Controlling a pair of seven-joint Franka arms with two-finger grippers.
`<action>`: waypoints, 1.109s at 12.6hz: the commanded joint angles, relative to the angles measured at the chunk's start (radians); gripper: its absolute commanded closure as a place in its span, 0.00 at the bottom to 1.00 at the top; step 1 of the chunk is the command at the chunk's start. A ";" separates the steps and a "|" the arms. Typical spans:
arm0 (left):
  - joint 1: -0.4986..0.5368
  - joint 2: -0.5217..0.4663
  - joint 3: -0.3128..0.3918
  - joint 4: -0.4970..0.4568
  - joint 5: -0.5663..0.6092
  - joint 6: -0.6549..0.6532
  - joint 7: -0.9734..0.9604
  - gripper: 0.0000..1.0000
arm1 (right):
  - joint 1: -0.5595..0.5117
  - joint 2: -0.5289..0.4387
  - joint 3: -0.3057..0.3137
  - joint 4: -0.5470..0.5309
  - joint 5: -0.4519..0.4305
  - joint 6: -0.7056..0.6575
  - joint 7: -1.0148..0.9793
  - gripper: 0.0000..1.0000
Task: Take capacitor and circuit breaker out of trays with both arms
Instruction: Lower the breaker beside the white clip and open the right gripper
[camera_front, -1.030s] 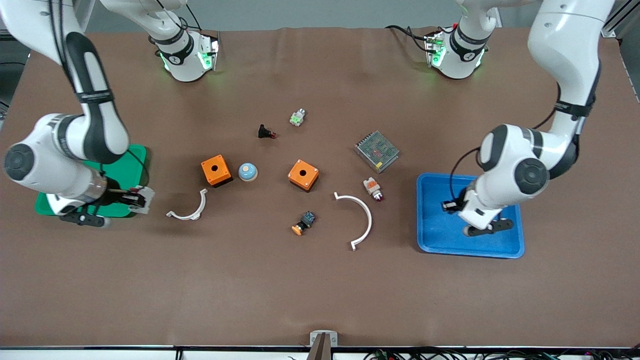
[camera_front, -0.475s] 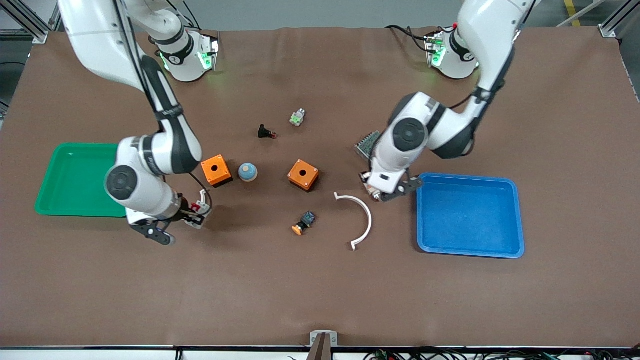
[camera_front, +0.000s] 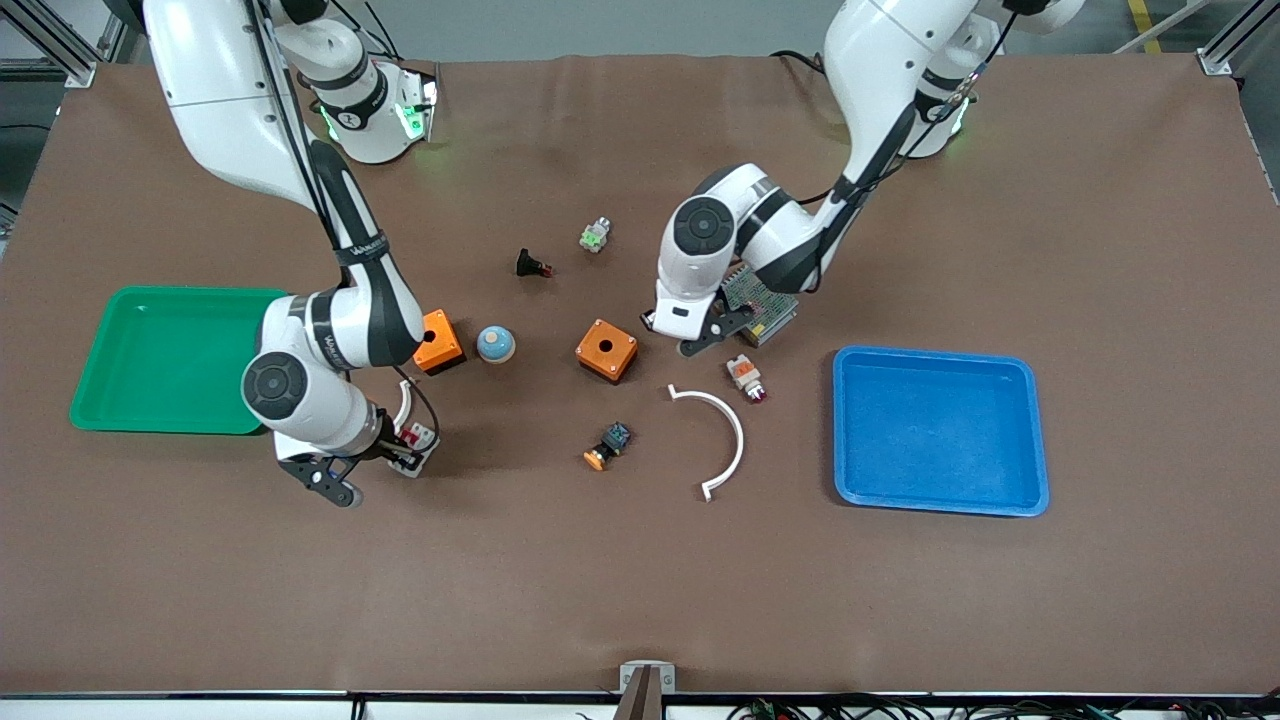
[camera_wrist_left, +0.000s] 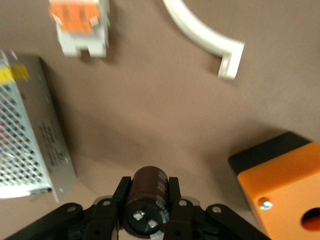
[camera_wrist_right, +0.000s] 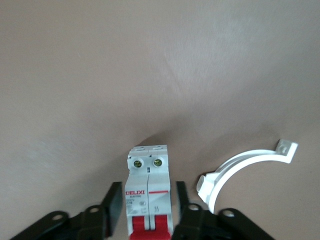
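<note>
The capacitor (camera_wrist_left: 147, 197), a dark cylinder with two silvery terminals, is gripped between the fingers of my left gripper (camera_wrist_left: 147, 189). In the front view the left gripper (camera_front: 650, 322) is low over the table between an orange box (camera_front: 606, 350) and the mesh power supply (camera_front: 765, 300). The light-grey breaker (camera_wrist_right: 148, 187) with its red switch end lies between the fingers of my right gripper (camera_wrist_right: 148, 200), with a gap on each side. In the front view the breaker (camera_front: 420, 438) is on the table beside the right gripper (camera_front: 410, 450), near a small white arc (camera_front: 403, 400).
A green tray (camera_front: 150, 360) is at the right arm's end and a blue tray (camera_front: 940, 430) at the left arm's end. Between them are a second orange box (camera_front: 442, 342), a blue dome (camera_front: 495, 344), a large white arc (camera_front: 725, 430), a white-orange part (camera_front: 745, 375) and an orange-capped switch (camera_front: 607, 445).
The left arm swung from over the blue tray to beside the orange box, carrying the capacitor. The right arm moved from the green tray to the small white arc, and its fingers now stand clear of the breaker.
</note>
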 joint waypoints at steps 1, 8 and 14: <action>-0.011 0.028 0.007 0.007 0.016 0.042 -0.030 0.80 | -0.043 -0.034 -0.002 0.055 0.021 -0.085 0.008 0.00; -0.014 0.010 0.021 0.052 0.018 0.009 -0.059 0.00 | -0.267 -0.308 -0.001 0.090 0.040 -0.444 -0.489 0.00; 0.185 -0.139 0.050 0.326 0.162 -0.430 0.130 0.00 | -0.298 -0.534 -0.004 0.087 0.014 -0.541 -0.554 0.00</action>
